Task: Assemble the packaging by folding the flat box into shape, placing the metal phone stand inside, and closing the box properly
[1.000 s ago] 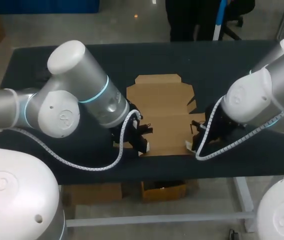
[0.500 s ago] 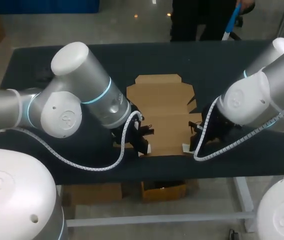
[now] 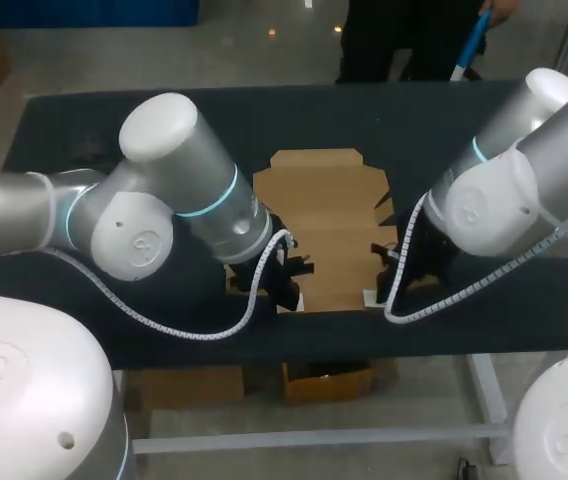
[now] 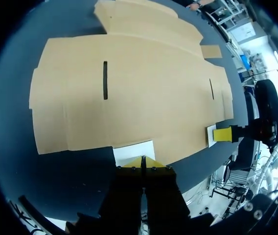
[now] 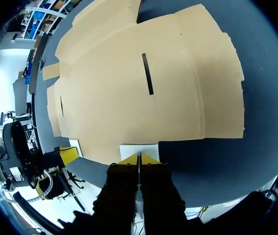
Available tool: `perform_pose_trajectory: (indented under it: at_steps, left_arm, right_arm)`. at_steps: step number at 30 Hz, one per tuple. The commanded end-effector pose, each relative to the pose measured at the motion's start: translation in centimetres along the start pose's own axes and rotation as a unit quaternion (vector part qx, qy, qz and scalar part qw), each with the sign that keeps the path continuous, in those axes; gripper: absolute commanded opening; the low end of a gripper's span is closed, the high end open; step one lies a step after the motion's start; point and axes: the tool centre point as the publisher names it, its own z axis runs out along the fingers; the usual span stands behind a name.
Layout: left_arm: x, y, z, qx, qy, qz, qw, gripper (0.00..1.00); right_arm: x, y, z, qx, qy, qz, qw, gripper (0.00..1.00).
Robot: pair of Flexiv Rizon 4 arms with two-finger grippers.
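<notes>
The flat brown cardboard box (image 3: pixel 329 225) lies unfolded on the dark table, flaps spread and two narrow slots showing in its panels (image 4: pixel 129 88) (image 5: pixel 149 83). My left gripper (image 3: pixel 290 293) (image 4: pixel 142 161) is shut, its yellow tips touching a white tab (image 4: pixel 134 152) at the left of the box's near edge. The shut right gripper (image 3: pixel 374 292) (image 5: pixel 139 157) rests its tips against a matching white tab (image 5: pixel 139 149) at the right of that edge. Each wrist view shows the other gripper along the same edge. A metal stand shows under the table.
The table's front edge (image 3: pixel 334 345) runs close behind both grippers. Bare dark tabletop (image 3: pixel 464 130) lies beyond and to both sides of the box. My two arms flank the cardboard left and right.
Both arms have swung slightly toward the middle, and the right gripper has edged left along the near edge. The fingers stay shut and the box lies flat as before.
</notes>
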Motion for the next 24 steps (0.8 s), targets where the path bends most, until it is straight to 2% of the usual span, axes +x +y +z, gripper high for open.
perform_pose_trajectory:
  at_steps: [1, 14, 24]
  left_arm:
    - [0.5, 0.4, 0.6, 0.009, -0.016, -0.003, 1.0, 0.0]
    - [0.4, 0.6, 0.6, 0.013, -0.031, -0.014, 0.999, 0.0]
    - [0.4, 1.0, -0.8, 0.033, -0.04, -0.013, 0.999, 0.0]
  right_arm:
    - [0.3, 0.1, 0.8, 0.0, -0.015, 0.002, 1.0, 0.0]
    - [-0.1, -0.3, 1.5, 0.001, -0.046, 0.012, 0.999, 0.0]
    - [0.0, -1.1, 0.0, -0.036, -0.038, 0.003, 0.999, 0.0]
